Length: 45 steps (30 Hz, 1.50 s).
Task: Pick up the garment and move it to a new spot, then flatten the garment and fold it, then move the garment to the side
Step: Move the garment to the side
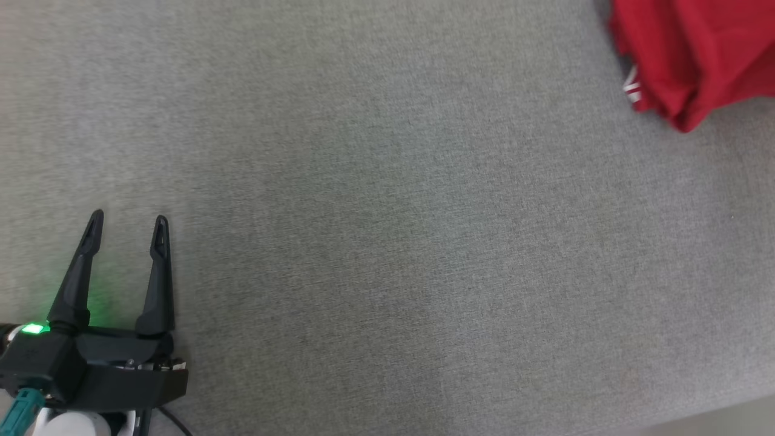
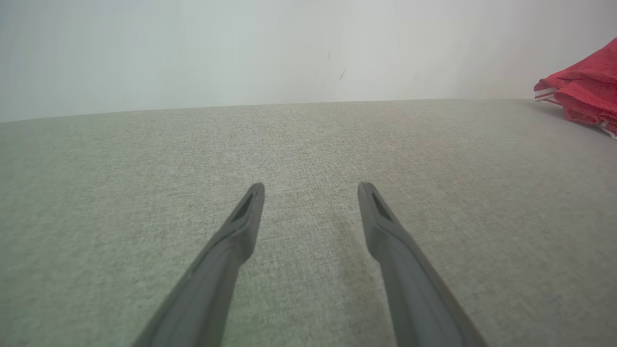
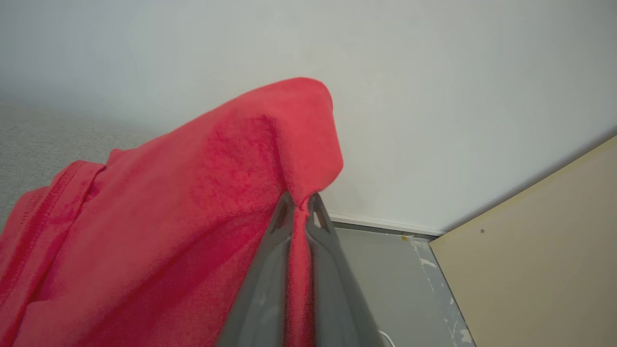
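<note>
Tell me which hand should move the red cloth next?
Probably the right hand: it is shut on a fold of the red cloth. The left hand is open and sits far from it.

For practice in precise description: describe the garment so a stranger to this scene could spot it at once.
A wide grey fabric surface spans the head view. At its upper right is a bunched garment, one fold pinched by the right gripper. Its bright red cloth with white trim stands out against the plain grey.

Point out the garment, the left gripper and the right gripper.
garment (image 1: pixel 696 54): head view, middle of red cloth.
left gripper (image 1: pixel 128 217): head view, midway between fingertips.
right gripper (image 3: pixel 300 198): right wrist view, midway between fingertips.
</note>
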Available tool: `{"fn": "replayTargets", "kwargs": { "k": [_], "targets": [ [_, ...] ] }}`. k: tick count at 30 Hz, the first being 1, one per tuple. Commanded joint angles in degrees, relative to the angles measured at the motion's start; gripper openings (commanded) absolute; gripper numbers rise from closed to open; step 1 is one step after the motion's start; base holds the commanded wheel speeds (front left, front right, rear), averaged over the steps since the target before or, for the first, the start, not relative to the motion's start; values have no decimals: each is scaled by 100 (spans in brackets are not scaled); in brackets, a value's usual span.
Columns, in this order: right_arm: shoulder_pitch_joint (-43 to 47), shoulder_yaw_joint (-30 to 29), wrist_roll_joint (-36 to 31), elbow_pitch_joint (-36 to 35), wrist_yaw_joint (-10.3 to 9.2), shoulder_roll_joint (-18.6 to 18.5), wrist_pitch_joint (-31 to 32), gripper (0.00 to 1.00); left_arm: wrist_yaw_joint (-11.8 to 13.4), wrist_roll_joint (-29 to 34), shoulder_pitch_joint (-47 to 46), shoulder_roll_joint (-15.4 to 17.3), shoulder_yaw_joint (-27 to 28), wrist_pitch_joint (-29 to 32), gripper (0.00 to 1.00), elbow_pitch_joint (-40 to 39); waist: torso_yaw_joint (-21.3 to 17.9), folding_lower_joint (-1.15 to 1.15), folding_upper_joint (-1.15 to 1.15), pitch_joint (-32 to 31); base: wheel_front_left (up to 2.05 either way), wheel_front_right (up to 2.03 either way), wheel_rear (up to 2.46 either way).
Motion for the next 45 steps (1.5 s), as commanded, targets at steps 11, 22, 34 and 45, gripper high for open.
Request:
{"fn": "replayTargets", "kwargs": {
  "k": [11,22,34,45],
  "targets": [
    [-547,-66,-422,709,-13,-159,241,4,35,46,-57,107,-52,31,100,-250,-125,-1,-1,312,0,0,0],
    [-744,-122,-1048,1052,-13,179,-329,100,138,-50,108,-19,-39,-2,100,-31,-49,-1,-1,-26,0,0,0],
    [83,-381,-614,236,-13,983,-1272,100,191,-142,741,-342,402,-20,100,251,81,-1,-1,-1305,0,0,0],
    [2357,-1014,-751,-1222,-13,2007,-1383,100,122,-20,1256,-669,648,-17,100,375,343,-1,-1,-2171,0,0,0]
  ]
}}
